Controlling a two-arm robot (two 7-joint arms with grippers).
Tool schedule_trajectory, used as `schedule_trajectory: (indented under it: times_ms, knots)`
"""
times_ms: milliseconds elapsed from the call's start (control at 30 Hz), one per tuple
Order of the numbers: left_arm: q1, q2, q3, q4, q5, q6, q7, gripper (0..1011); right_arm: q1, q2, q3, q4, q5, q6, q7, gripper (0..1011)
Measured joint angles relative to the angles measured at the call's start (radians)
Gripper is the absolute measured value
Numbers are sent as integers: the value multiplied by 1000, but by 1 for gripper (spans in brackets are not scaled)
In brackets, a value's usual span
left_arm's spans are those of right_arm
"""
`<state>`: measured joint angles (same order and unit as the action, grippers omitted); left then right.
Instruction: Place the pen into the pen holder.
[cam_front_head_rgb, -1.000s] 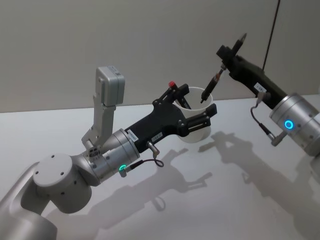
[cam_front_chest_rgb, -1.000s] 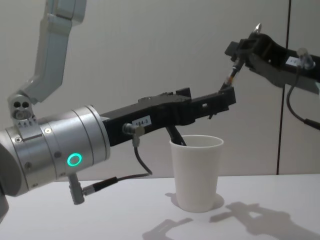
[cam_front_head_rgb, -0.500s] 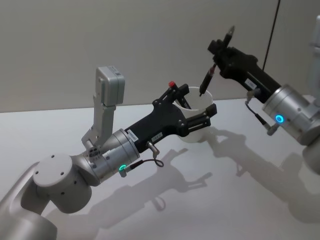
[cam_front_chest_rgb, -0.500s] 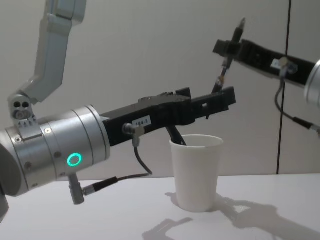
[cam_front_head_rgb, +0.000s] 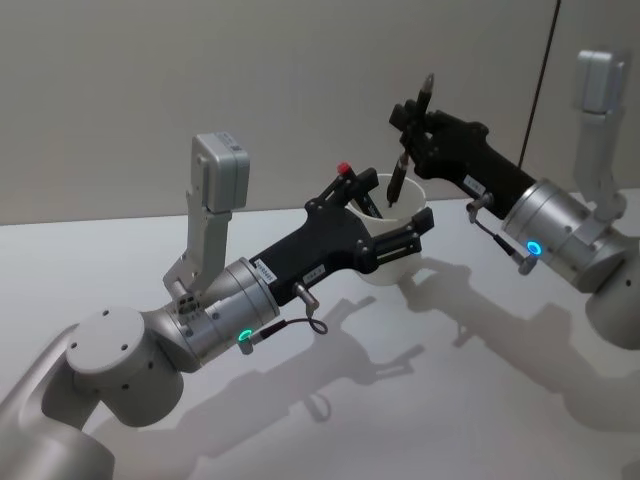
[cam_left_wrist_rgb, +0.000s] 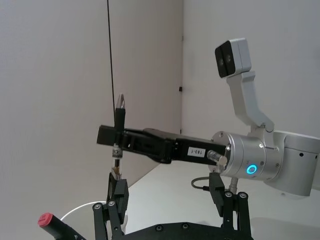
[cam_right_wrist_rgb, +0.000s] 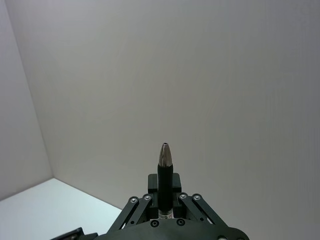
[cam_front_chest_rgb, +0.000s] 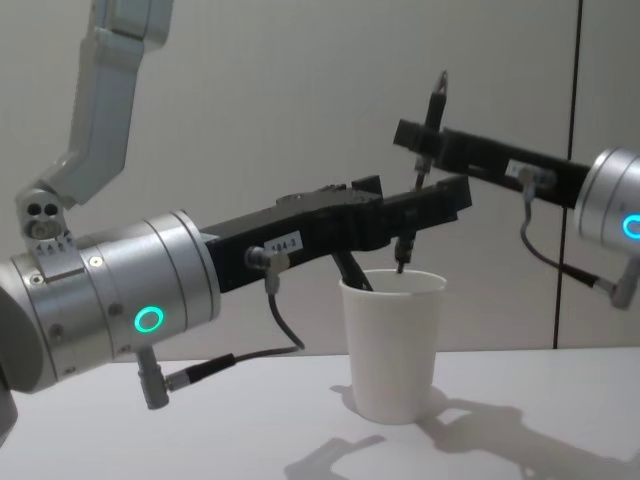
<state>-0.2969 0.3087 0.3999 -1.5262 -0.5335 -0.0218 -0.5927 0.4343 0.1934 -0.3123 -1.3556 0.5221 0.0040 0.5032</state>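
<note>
The right gripper (cam_front_chest_rgb: 428, 140) pinches the pen (cam_front_chest_rgb: 420, 170) upright at twelve o'clock over the pen holder (cam_front_chest_rgb: 392, 345), whose rim the left gripper (cam_front_head_rgb: 385, 225) straddles, fingers spread.

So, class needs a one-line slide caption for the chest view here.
Right gripper holds the pen upright, tip just above the white pen holder, while the left gripper reaches over the rim.

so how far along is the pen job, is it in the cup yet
Done: the right gripper has the pen clamped upright, its lower tip just above the mouth of the white paper cup. In hand: lining it up, while the left gripper sits at the cup's rim with its jaws open. Left: lower the pen in and release.
</note>
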Motion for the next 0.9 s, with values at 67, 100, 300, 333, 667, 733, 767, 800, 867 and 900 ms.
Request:
schedule_trajectory:
  times_ms: [67, 100, 300, 333, 667, 733, 767, 800, 867, 900]
  knots:
    - [0, 0, 0, 0, 0, 0, 0, 1001, 2, -1, -2, 7, -12, -5, 1, 131]
    - [0, 0, 0, 0, 0, 0, 0, 1001, 4, -1, -3, 12, -18, -8, 1, 131]
    - [0, 0, 0, 0, 0, 0, 0, 1001, 10, -4, -9, 38, -67, -39, -3, 131]
    - [0, 0, 0, 0, 0, 0, 0, 1001, 12, -4, -10, 45, -78, -47, -6, 131]
    - [0, 0, 0, 0, 0, 0, 0, 1001, 21, -8, -16, 81, -135, -98, -23, 131]
    - [0, 0, 0, 0, 0, 0, 0, 1001, 22, -8, -17, 87, -143, -104, -25, 131]
    - [0, 0, 0, 0, 0, 0, 0, 1001, 23, -9, -18, 91, -150, -109, -26, 131]
    - [0, 0, 0, 0, 0, 0, 0, 1001, 24, -9, -18, 93, -154, -111, -27, 132]
    - [0, 0, 0, 0, 0, 0, 0, 1001, 25, -10, -20, 101, -163, -117, -29, 131]
    - [0, 0, 0, 0, 0, 0, 0, 1001, 26, -11, -21, 104, -167, -119, -29, 131]
